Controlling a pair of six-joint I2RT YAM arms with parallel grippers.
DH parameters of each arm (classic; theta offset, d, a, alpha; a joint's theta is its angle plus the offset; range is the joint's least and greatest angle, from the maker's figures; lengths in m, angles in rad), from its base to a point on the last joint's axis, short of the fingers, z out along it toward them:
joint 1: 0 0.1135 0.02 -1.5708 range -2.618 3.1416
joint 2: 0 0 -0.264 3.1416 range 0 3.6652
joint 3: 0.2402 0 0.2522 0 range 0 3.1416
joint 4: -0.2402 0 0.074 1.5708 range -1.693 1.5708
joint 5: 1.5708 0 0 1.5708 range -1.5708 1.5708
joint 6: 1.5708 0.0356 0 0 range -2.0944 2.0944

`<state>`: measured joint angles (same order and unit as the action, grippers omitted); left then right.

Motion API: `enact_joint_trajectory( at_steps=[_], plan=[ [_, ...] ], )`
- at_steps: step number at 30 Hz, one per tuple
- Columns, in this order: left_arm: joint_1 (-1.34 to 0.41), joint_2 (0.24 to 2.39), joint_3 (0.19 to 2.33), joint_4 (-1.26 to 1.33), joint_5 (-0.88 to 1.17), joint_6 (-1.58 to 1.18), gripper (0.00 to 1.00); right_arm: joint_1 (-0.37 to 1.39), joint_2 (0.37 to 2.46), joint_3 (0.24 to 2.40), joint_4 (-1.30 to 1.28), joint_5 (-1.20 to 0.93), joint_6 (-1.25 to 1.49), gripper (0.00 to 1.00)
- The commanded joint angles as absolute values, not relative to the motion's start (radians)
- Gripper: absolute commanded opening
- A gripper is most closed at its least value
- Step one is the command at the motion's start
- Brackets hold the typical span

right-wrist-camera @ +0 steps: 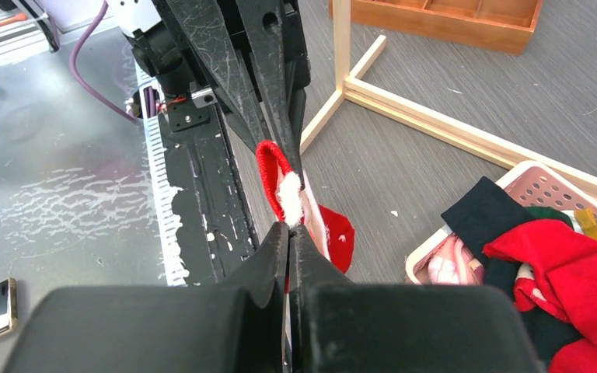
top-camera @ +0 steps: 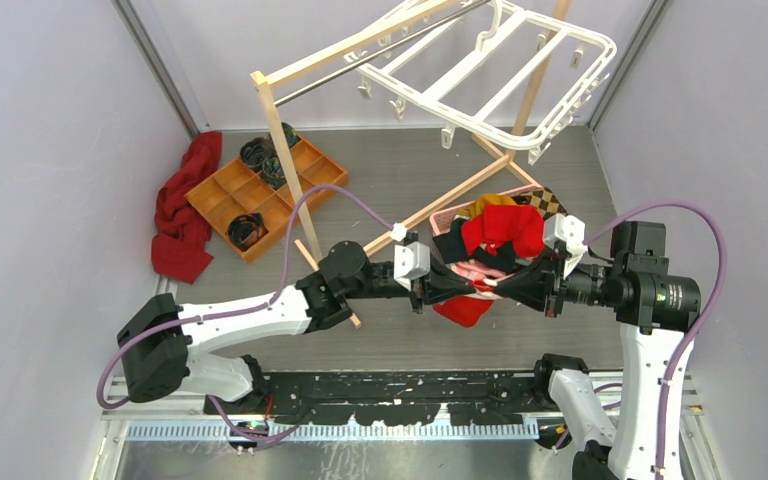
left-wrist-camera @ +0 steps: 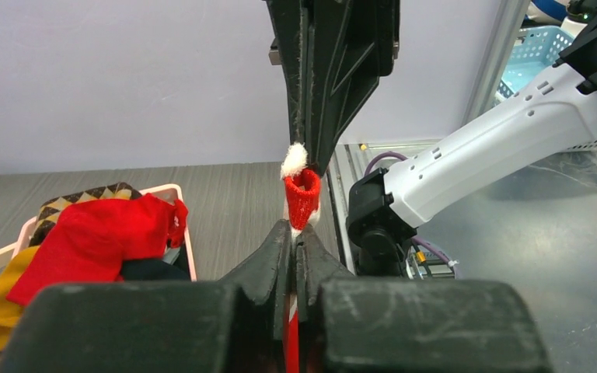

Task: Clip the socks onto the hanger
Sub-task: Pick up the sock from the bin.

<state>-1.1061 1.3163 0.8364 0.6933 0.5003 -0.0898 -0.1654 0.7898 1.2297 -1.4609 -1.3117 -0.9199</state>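
Closest to the lens on the left wrist view, the left gripper [left-wrist-camera: 294,237] has its jaws clenched, a strip of red fabric pinched between them. That fabric is one small red sock [left-wrist-camera: 303,198] with a white fluffy cuff. The right gripper [left-wrist-camera: 311,155] comes in from the opposite side, jaws pressed together on the cuff end. I read both as grasping the same sock, tips nearly meeting. From overhead the sock [top-camera: 465,310] hangs in the air between the two arms, above the table [top-camera: 410,170] a little right of its middle, its toe drooping below the fingers. Just behind it sits a pink basket [right-wrist-camera: 540,185] with more red socks [top-camera: 505,225] heaped on mustard, black and checkered garments. The white hanger [top-camera: 490,90] hangs tilted from the rod of a light wooden rack [top-camera: 290,150] toward the far right corner, its clips dangling, well apart from the held sock. A wooden compartment tray [top-camera: 222,190] lies toward the far left corner, and a dark red cloth [top-camera: 185,210] is bunched beside it along the left edge.
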Motion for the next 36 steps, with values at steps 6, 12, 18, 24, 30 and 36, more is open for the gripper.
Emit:
enact_joint_trajectory(
  at_steps=[6,12,18,24,30,36],
  plan=[
    [-1.109,1.275,0.811,0.737,0.441,-0.123,0.00,-0.165,0.790,1.228,-1.300,-1.325,-0.710,0.27],
    [-1.142,1.197,0.814,0.574,0.174,-0.083,0.00,-0.204,0.773,1.244,-0.992,-1.226,-0.368,0.47],
    [-1.180,1.153,0.799,0.581,0.043,0.047,0.00,-0.228,0.713,1.144,-0.511,-1.092,-0.071,0.68],
    [-1.179,1.146,0.808,0.585,0.052,0.181,0.00,-0.277,0.795,1.170,-0.350,-1.092,-0.002,0.72],
    [-1.175,1.180,0.824,0.646,0.009,0.278,0.00,-0.347,0.863,1.220,-0.284,-1.112,0.029,0.72],
    [-1.131,1.248,0.904,0.668,0.055,0.216,0.00,-0.349,0.869,1.222,-0.645,-1.236,-0.234,0.73]
  ],
)
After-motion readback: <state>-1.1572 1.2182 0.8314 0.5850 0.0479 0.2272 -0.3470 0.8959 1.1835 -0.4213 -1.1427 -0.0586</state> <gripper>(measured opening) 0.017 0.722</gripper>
